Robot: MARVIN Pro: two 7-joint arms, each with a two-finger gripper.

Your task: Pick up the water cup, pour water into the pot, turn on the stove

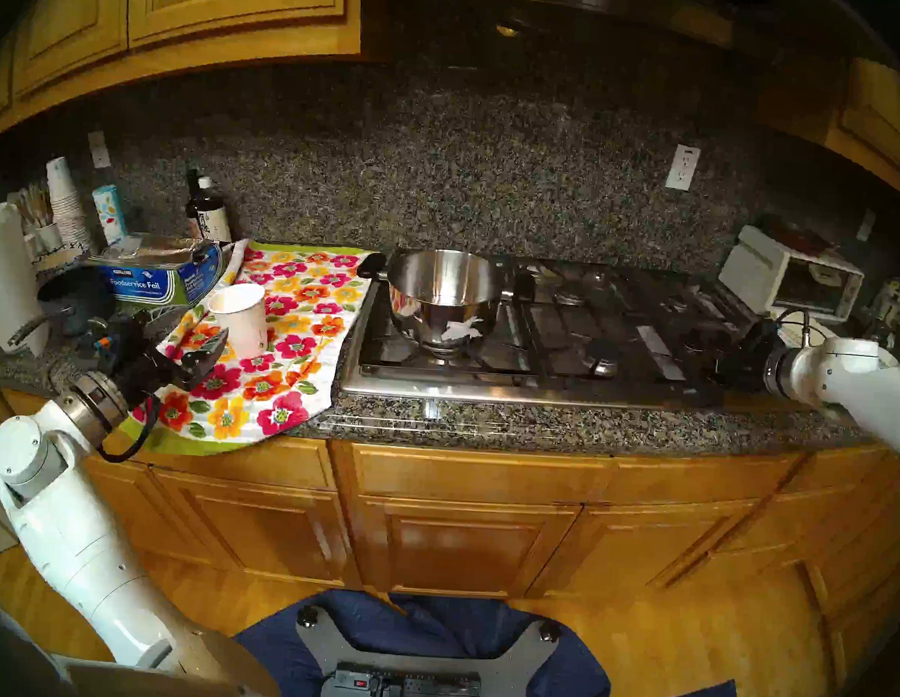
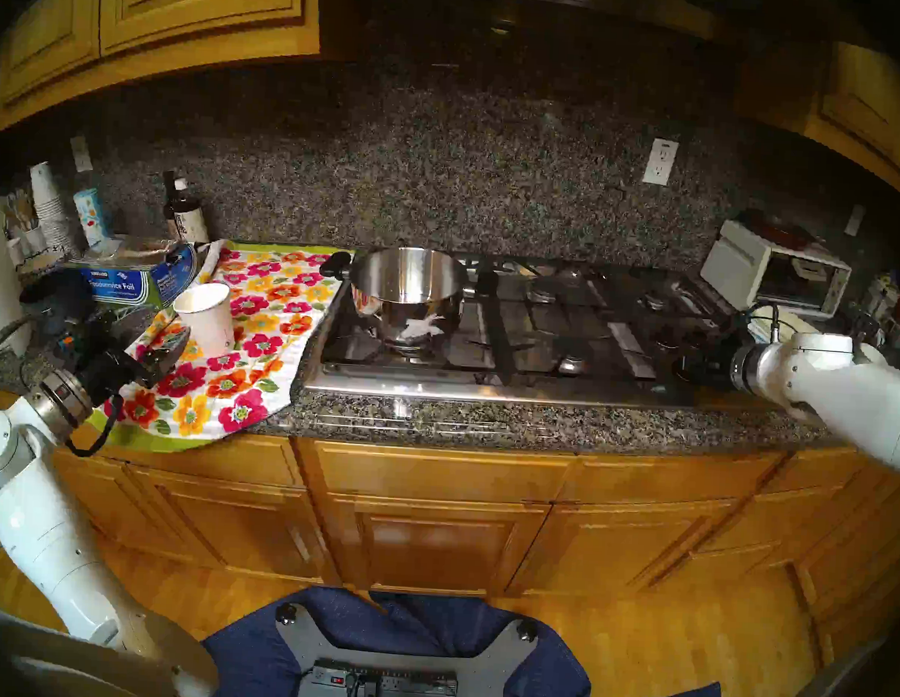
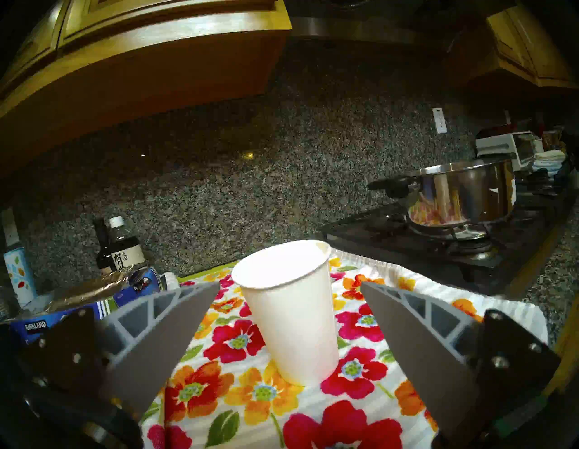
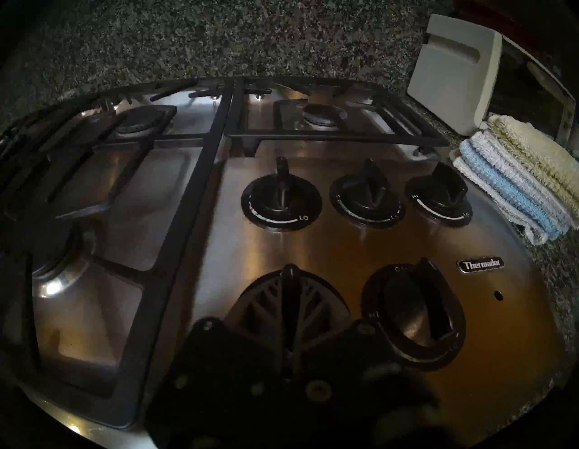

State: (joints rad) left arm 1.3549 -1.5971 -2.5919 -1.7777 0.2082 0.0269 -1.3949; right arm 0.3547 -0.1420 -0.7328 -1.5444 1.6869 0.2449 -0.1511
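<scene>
While the left pincer [image 3: 289,316] stands wide, its two grey ribbed fingers [image 3: 163,332] flank the cup [image 3: 289,309] without touching it. That cup is smooth white paper, tapered, with a rolled rim, upright on a flowered cloth [image 1: 274,378] of red, orange and yellow blooms that drapes over the counter [image 1: 564,421] edge. One pot [image 1: 442,298], polished steel and round, with two black side handles and a torn white sticker, sits on the left burner of the stove [image 1: 539,391], just right of the cloth. Black iron grates cross the brushed steel top, and five round black knobs [image 4: 366,196] cluster at its right: three in a row, two nearer. Closed with its fingers together, the right pincer [image 4: 293,313] hangs over the nearer left knob; whether it touches I cannot tell. Folded towels [image 4: 517,175] lie beside the stove. Speckled granite forms counter and backsplash; honey wood cabinets [image 1: 459,523] run above and below.
</scene>
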